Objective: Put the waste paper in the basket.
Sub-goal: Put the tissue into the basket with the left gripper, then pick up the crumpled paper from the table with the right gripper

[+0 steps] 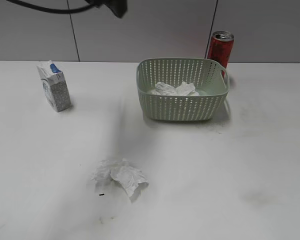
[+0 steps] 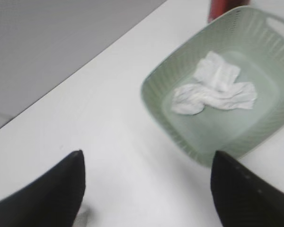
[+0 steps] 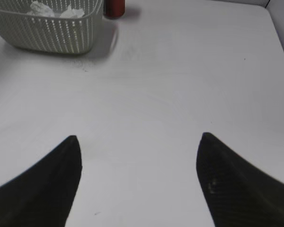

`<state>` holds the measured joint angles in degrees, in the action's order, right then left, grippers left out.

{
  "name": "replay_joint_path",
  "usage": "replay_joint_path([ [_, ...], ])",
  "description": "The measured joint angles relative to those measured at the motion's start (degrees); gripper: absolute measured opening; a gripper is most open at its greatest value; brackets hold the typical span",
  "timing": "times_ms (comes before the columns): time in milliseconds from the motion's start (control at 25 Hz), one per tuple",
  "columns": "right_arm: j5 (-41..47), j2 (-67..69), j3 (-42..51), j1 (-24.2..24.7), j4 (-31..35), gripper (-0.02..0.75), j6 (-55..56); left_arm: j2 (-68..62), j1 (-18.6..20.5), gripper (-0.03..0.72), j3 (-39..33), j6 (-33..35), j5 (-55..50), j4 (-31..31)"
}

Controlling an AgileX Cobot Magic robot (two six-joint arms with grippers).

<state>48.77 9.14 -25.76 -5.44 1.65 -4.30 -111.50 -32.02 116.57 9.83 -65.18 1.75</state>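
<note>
Paper in basket (image 1: pixel 182 90): white wads (image 2: pixel 213 90) lie on its floor, near the middle; count not clear from these views, they lie together. One wad (image 1: pixel 121 176) left on the worktop (image 1: pixel 230 170), near the front, well apart from the basket.

Left gripper (image 2: pixel 146 189): released, fingers spread, nothing between them; hangs high beside the basket's near corner. Right gripper (image 3: pixel 137 179): released too, empty, over bare worktop to the right.

Risks, as judged:
- Loose wad is flat and soft; a shallow pinch may catch only a flap and tear or drop it on the way.
- Can (image 1: pixel 221 48) stands just behind the basket's right rear corner; a wide swing could tip it.
- Light basket may slide if a finger clips the rim.

Orientation: loose wad's long axis runs roughly left-right, a tapering flap pointing front-right. Tissue pack (image 1: pixel 54 86) at far left, out of the path.
</note>
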Motion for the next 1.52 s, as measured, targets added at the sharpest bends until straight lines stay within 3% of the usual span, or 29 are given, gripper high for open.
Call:
replay_joint_path([
  [240, -3.5, 16.6, -4.2, 0.0, 0.4, 0.572, 0.0, 8.9, 7.6, 0.589, -3.0, -2.2, -4.2, -2.7],
  [400, -3.5, 30.9, -9.8, 0.0, 2.3, 0.572, -0.3, 18.0, 13.5, 0.589, -10.7, -2.3, -4.3, -2.8],
  [600, -3.0, 47.9, -18.5, 0.0, 4.8, 0.572, -1.6, 31.9, 20.9, 0.589, -27.1, -2.3, -2.5, -2.9],
  [800, -0.5, 62.1, -27.4, -1.4, 11.6, 0.572, -6.3, 49.7, 25.7, 0.589, -47.7, -2.3, 3.2, -2.9],
  [920, -0.1, 68.6, -32.3, -6.5, 11.7, 0.572, -7.0, 61.4, 26.3, 0.589, -58.5, -2.3, 4.8, -2.8],
  [1160, -1.2, 80.0, -39.7, -23.4, 8.6, 0.572, -3.0, 86.3, 26.3, 0.589, -74.5, -2.3, 5.0, -1.3],
  [1360, -2.3, 90.1, -45.9, -35.7, 6.8, 0.572, 0.5, 104.2, 26.3, 0.589, -81.9, -3.6, 2.4, 1.4],
  [1520, -2.4, 98.6, -51.2, -42.4, 4.0, 0.572, 2.0, 111.5, 26.3, 0.589, -83.9, -4.0, -0.2, 1.5],
])
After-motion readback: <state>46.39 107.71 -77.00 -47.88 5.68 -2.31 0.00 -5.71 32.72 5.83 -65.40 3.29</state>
